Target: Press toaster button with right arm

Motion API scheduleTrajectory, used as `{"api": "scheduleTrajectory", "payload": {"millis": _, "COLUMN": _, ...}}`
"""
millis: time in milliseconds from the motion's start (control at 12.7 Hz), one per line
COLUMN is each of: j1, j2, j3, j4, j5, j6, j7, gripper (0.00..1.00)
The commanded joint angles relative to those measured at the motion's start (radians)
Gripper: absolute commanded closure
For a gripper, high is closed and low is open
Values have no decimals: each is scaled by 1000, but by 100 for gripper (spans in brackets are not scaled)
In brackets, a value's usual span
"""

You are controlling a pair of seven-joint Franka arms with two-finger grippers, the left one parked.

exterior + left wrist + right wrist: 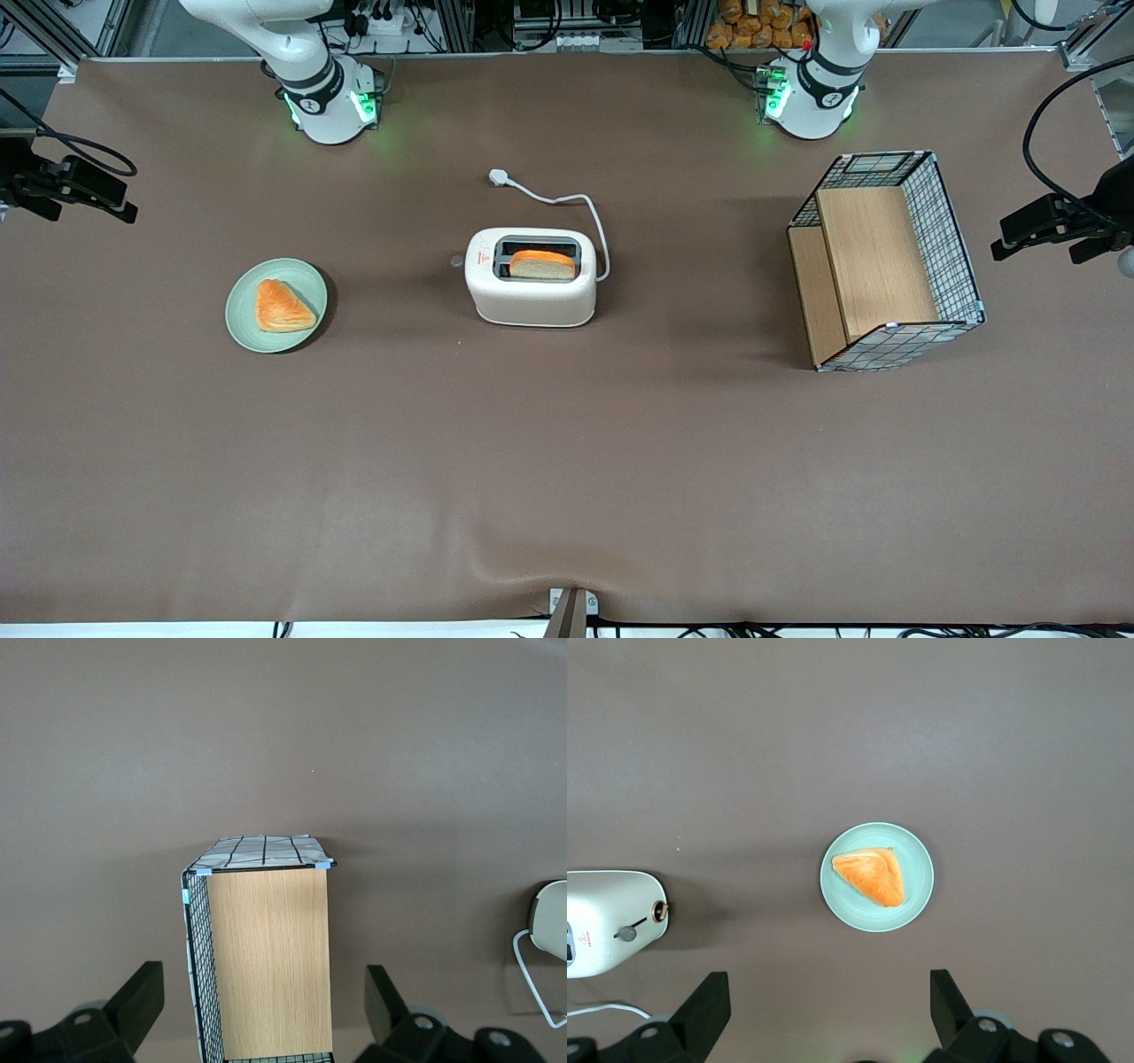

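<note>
- Nearest the front camera stands a wire basket (pixel 959 252) with wooden shelves, toward the parked arm's end of the table (pixel 567 478). It is well apart from the job and probably plays no part in it.
- Slightly farther from the camera, toward the working arm's end, a green plate (pixel 237 312) holds a triangular pastry (pixel 283 307). It lies roughly beneath the gripper's present spot, so it is something to pass over, not to touch.
- The toaster (pixel 530 297) sits mid-table with a slice of bread (pixel 541 265) in the slot nearer the camera. Its cord (pixel 595 221) trails toward the robot bases and ends in a loose plug (pixel 500 177).
- The toaster button (pixel 456 261) juts from the short end that faces the working arm's side. That suits a sideways approach from there, and nothing stands in front of it.
- The right arm (pixel 306 62) rises from its base and out of the front view. Its gripper (pixel 828 979) hangs high over the table, pointing straight down, with the plate roughly beneath it.
- The fingers (pixel 709 1005) are spread wide and hold nothing.
- In the wrist view the toaster's end and button (pixel 658 913) show off to one side, well apart from the gripper.
- Judged from this, the press has not begun: the arm must travel across to the toaster's end, come down, and push the knob with a fingertip. The small target calls for careful aim, since a glancing contact could shove the light toaster.
</note>
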Motion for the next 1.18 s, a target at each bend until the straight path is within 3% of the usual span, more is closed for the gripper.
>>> {"api": "scheduleTrajectory", "payload": {"millis": 0, "j1": -19, "j2": -2, "j3": 17, "j4": 25, "j5": -16, "j6": -18, "j7": 1, "gripper": 0}}
{"api": "scheduleTrajectory", "payload": {"millis": 1105, "j1": -14, "j2": 2, "j3": 19, "j4": 16, "j5": -20, "j6": -26, "j7": 38, "gripper": 0}}
